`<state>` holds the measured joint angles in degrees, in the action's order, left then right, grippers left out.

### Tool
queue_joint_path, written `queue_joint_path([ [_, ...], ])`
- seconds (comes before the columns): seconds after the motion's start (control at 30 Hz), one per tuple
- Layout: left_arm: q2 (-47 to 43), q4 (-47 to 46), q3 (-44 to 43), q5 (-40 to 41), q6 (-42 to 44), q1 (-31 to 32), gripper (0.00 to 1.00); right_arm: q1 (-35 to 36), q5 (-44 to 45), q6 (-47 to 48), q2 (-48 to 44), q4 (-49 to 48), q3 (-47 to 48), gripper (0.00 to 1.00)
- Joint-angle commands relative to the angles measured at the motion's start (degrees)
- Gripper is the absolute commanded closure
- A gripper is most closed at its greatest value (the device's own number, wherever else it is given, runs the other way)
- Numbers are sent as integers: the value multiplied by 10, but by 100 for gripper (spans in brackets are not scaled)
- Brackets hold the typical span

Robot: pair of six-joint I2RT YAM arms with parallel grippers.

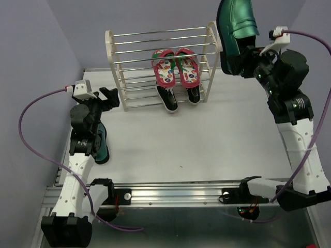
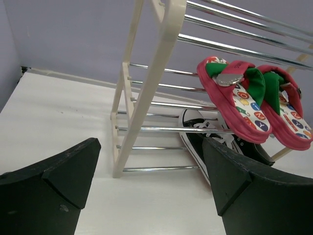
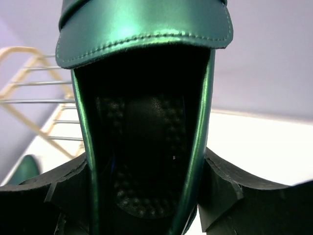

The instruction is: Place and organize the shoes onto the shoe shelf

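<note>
Red flip-flops [image 1: 164,70] and black sneakers [image 1: 169,99] sit on the shoe shelf [image 1: 116,62] at the tabletop's far edge, the right end effector [image 1: 240,57] grips one teal dress shoe [image 1: 237,23] aloft over the far right corner, and the other teal shoe [image 1: 102,147] waits at the left edge near the released, empty left end effector [image 1: 109,98].

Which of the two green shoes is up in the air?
The green shoe in the right gripper, high beside the shelf; the other green shoe lies on the table.
</note>
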<state>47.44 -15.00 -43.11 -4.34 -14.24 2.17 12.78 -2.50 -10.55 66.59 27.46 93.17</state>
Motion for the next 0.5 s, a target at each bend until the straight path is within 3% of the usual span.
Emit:
queue_joint_path([
  [0.0,-38,-4,-4,36,-28,2,1,1,-158,26,92,-65,134,99],
  [0.1,-45,22,-11,75,-64,2,1,1,-180,9,194,-27,277,99],
  [0.23,-32,74,-19,127,-133,2,1,1,-180,-13,302,-8,391,98],
  [0.4,-13,173,-47,192,-197,2,1,13,-129,-35,413,46,524,93],
  [0.47,-13,197,-49,206,-210,2,1,20,-109,-36,427,44,524,92],
])
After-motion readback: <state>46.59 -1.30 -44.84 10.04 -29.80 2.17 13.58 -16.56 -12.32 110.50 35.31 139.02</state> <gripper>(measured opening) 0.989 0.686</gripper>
